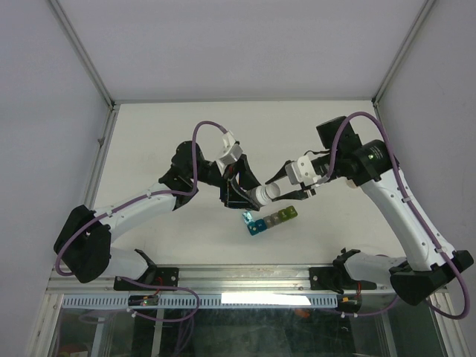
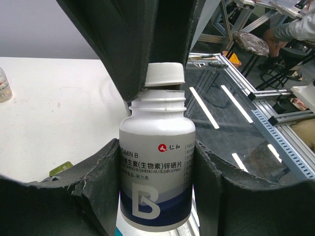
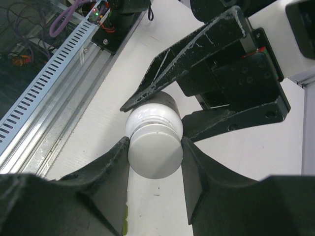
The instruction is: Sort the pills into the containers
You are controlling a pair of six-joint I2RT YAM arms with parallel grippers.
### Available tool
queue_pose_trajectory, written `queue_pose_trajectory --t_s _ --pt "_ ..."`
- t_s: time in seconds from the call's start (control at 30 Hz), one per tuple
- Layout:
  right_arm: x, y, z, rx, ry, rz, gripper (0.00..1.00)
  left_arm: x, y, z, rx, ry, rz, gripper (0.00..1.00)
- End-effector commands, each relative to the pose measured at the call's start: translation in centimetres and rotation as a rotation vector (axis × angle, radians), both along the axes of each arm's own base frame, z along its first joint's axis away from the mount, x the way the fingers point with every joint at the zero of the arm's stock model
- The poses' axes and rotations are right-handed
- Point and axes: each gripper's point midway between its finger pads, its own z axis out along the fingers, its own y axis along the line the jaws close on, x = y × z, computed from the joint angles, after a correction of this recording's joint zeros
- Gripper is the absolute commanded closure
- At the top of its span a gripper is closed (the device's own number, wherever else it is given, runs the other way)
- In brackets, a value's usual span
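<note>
A white pill bottle (image 1: pixel 260 195) with a blue "B" label lies held sideways over the table between both arms. My left gripper (image 1: pixel 242 195) is shut on its body (image 2: pixel 157 172). My right gripper (image 1: pixel 281 190) is shut on the bottle's white cap (image 3: pixel 155 152). In the left wrist view the cap (image 2: pixel 165 73) sits slightly askew on the threaded neck. The containers (image 1: pixel 269 219), a strip of blue, teal, grey and yellow-green cubes, lie on the table just below the bottle; the blue lid looks flipped open. A yellow-green corner (image 2: pixel 60 168) shows by my left finger. No loose pills are in view.
A small clear jar (image 2: pixel 4 86) stands at the left edge of the left wrist view. The table's front edge with a slotted metal rail (image 3: pixel 44 93) runs close to the containers. White walls enclose the table on three sides.
</note>
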Motion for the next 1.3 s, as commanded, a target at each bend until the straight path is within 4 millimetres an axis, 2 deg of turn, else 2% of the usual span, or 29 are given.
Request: queue_pose_trajectory --t_s 0.0,0.2,0.37,0.6,0.77,0.97,1.17,1.27 --pt "-0.7 0.9 1.3 0.051 -0.020 0.029 0.80 0.3 -0.1 1.9 -0.048 -0.043 0.013 1.00" --pt "-0.4 1.3 0.4 0.035 -0.013 0.023 0.79 -0.1 0.0 2.1 -0.061 -0.038 0.001 1.00" --pt "0.1 1.3 -0.8 0.014 -0.013 -0.001 0.79 -0.7 0.4 3.1 -0.106 -0.039 -0.019 1.00" --pt "-0.2 1.6 -0.3 0.054 0.008 -0.003 0.77 -0.6 0.4 3.8 -0.144 -0.033 0.011 1.00" --pt "-0.1 2.2 -0.3 0.068 0.106 -0.019 0.77 0.8 -0.2 4.1 -0.155 -0.047 0.087 1.00" --pt "1.6 2.6 -2.4 -0.003 0.233 -0.122 0.77 2.7 -1.1 4.4 -0.152 -0.106 0.217 1.00" --pt "4.9 2.9 -4.1 -0.093 0.384 -0.374 0.80 5.1 -1.9 4.6 -0.143 -0.186 0.401 1.00" --pt "5.0 3.1 -4.9 -0.121 0.504 -0.421 0.82 6.0 -1.8 5.0 -0.172 -0.218 0.475 1.00"
